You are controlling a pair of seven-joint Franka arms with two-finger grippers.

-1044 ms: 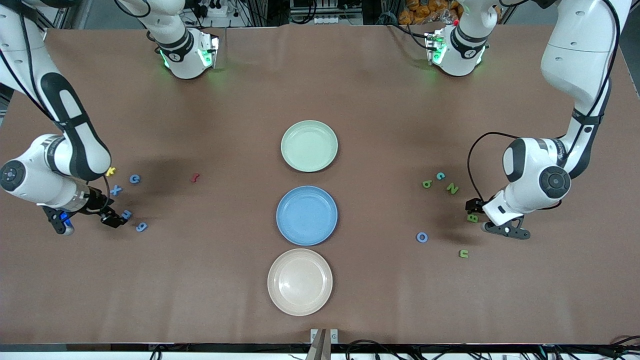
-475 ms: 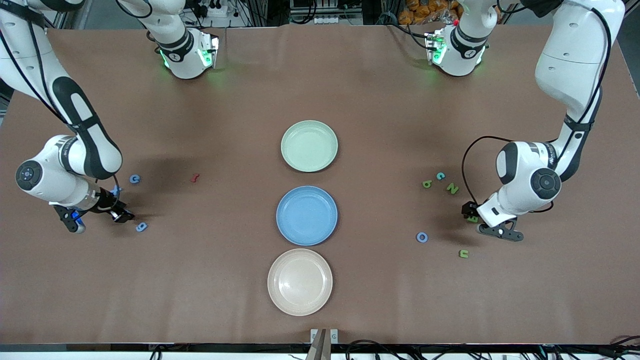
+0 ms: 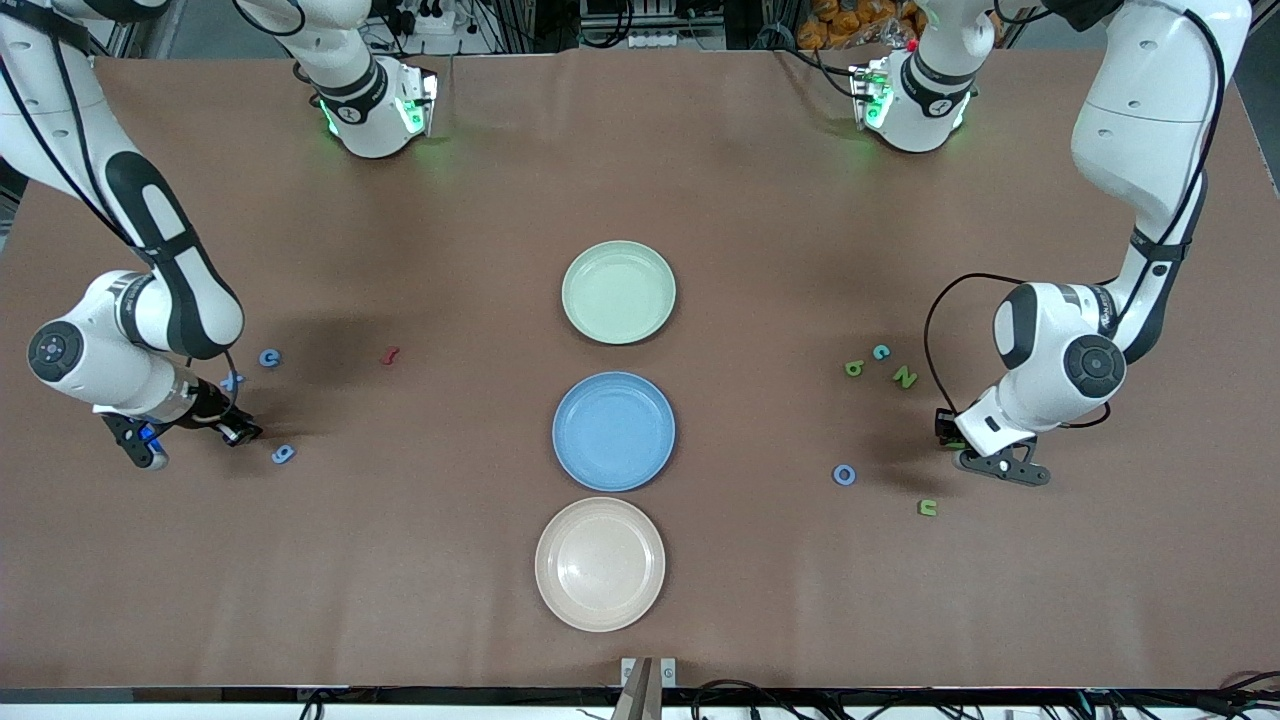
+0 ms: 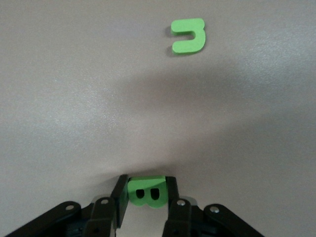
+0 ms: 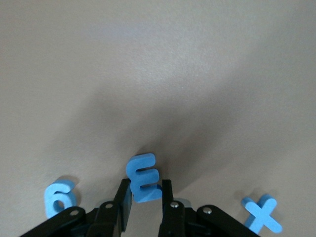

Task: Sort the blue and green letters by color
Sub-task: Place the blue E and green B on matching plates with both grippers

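Brown desk (image 3: 760,200) carries three plates in a row: green (image 3: 619,292), blue (image 3: 613,431), beige (image 3: 600,564). At the left arm's end the left gripper (image 4: 146,196) pinches a green B (image 4: 146,193) near a green U (image 4: 188,35). At the right arm's end the right gripper (image 5: 144,193) pinches a blue E (image 5: 143,177) between a blue 6 (image 5: 59,197) and a blue X (image 5: 262,220).

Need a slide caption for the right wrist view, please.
Right gripper shut on the blue E at the table, with the blue 6 and blue X lying beside it.
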